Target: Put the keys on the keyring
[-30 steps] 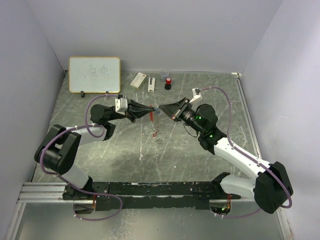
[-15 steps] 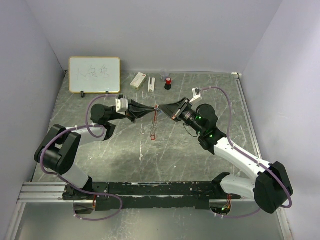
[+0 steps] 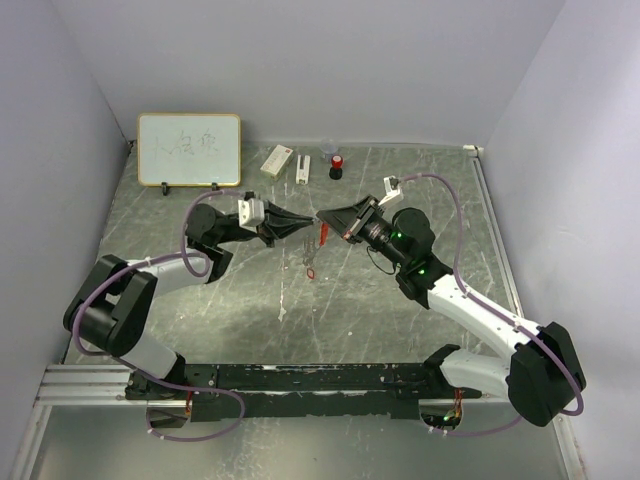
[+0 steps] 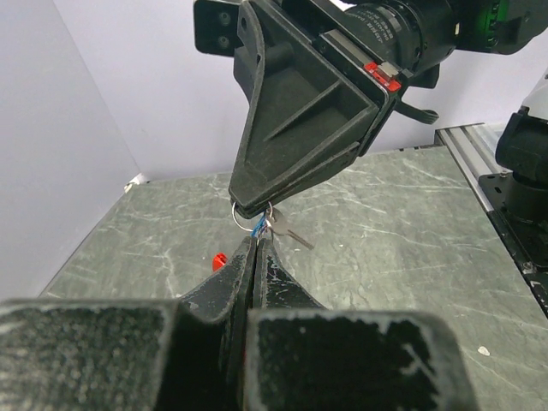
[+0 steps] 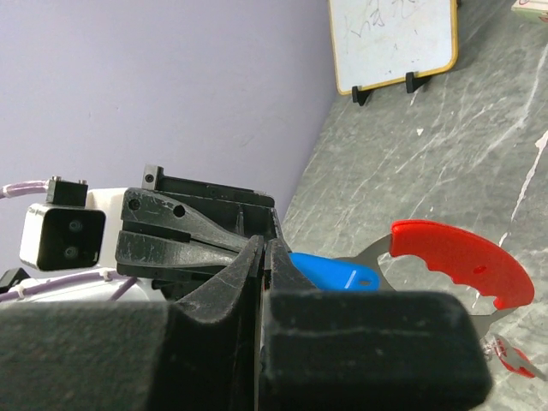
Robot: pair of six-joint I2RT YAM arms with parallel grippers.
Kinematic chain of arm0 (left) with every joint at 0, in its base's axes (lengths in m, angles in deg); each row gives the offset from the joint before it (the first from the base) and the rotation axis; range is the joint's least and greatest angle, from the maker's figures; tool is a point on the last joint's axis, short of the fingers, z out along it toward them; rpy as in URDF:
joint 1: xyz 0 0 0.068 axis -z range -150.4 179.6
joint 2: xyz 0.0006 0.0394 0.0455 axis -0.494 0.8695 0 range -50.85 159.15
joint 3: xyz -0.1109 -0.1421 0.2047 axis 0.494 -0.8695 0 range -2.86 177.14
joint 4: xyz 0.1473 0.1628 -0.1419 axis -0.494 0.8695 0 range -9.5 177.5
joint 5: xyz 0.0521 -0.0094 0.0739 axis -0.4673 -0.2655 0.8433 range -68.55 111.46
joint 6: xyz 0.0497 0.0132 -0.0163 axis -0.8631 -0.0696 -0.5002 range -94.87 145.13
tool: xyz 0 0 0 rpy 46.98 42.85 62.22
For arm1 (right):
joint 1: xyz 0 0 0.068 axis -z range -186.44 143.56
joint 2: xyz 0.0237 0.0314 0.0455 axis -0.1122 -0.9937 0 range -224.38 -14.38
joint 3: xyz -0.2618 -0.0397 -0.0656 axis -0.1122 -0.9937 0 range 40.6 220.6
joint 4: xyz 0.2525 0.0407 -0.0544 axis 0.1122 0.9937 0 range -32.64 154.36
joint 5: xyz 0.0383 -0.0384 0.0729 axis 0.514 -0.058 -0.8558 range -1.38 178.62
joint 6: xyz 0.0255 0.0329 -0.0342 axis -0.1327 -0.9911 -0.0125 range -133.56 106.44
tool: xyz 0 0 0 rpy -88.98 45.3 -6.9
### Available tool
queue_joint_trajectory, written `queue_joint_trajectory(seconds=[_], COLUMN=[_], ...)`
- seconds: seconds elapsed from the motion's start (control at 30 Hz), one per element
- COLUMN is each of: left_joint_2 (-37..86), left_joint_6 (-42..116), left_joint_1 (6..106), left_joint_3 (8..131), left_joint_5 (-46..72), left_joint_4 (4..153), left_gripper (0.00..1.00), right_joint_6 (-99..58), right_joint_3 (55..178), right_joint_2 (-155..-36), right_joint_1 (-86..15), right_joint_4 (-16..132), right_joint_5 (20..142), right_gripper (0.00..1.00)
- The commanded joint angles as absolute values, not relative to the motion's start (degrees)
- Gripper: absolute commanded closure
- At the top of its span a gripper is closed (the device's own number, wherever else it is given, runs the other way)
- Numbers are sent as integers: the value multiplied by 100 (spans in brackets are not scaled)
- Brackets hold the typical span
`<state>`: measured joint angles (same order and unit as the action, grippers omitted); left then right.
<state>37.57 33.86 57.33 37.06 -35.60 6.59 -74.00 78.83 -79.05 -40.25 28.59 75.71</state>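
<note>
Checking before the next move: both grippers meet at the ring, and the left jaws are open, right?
No: the left gripper's jaws are shut, not open, as the left wrist view shows. It does meet the right gripper at the ring.

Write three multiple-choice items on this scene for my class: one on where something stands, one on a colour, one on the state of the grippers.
1. Where does the whiteboard stand?
A. at the back left
B. between the arm bases
C. at the front right

2. What colour is the head of the key beside the right gripper?
A. green
B. blue
C. yellow

3. How are the left gripper and the right gripper?
A. both wide open
B. one open, one shut
C. both shut

Answers:
1 A, it stands by the back wall on the left.
2 B, blue plastic shows there.
3 C, both finger pairs are closed, tips meeting at the keyring.
</note>
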Motion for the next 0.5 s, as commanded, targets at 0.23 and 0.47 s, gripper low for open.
queue_joint_trajectory(seconds=[0.23, 0.47], left_joint_2=[3561, 3563], left_joint_6=[2793, 2682], left_joint_1=[5917, 5977], left_joint_3=[3964, 4033], left_joint_5=[-3301, -3192], left_joint_4=[1473, 1747], left_gripper=[93, 93], right_joint_6=[-7291, -7134], right_joint_3=[8181, 8250], right_joint_2=[-7868, -7829], right_joint_1=[-4049, -4048], right_joint_4=[2770, 2877], right_joint_5=[7484, 7599], right_gripper=[100, 100])
